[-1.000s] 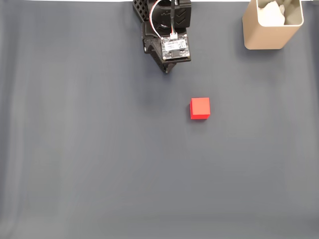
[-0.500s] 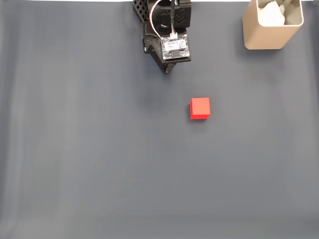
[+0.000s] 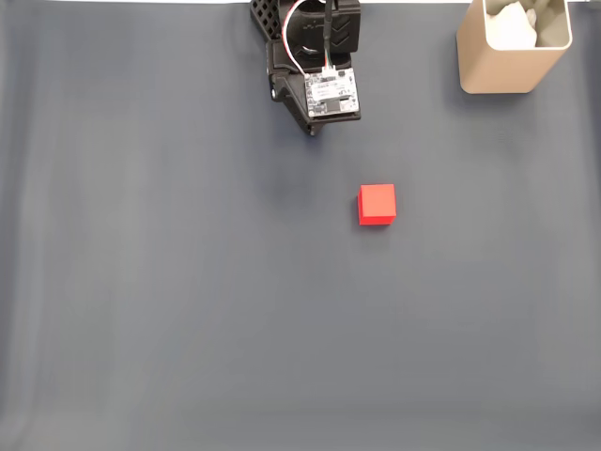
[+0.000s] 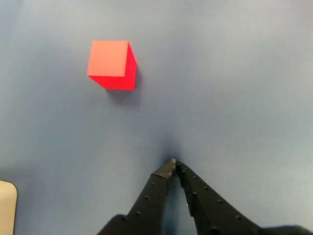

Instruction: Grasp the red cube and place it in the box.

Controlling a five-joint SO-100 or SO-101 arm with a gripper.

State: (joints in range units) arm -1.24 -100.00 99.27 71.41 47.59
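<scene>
Although nothing has been grasped yet, the layout is plain: a dark grey surface (image 3: 169, 310) carries everything, with the arm (image 3: 315, 56) rising from its far edge, middle, in the fixed view. Next in size, the box (image 3: 507, 61), a beige square container with rounded corners, stands in the far right corner of the surface with something pale inside it. Smaller again, the red cube (image 3: 377, 204) sits alone a little right of the surface's centre, well apart from both box and arm. In the wrist view the cube (image 4: 112, 64) lies up and to the left, ahead of the claw (image 4: 173, 164), whose two black fingers meet at their tips with nothing between them, so it is closed and empty.

The step in hand looks like the approach. To do it well, I judge the fingers should spread before descending, the wrist should swing toward the cube so it sits centred between them, and they should line up with two flat faces, not with the corners, then close low on the cube.

A small white circuit board (image 3: 329, 91) on the arm bears markings too small to read; no other writing is visible.
</scene>
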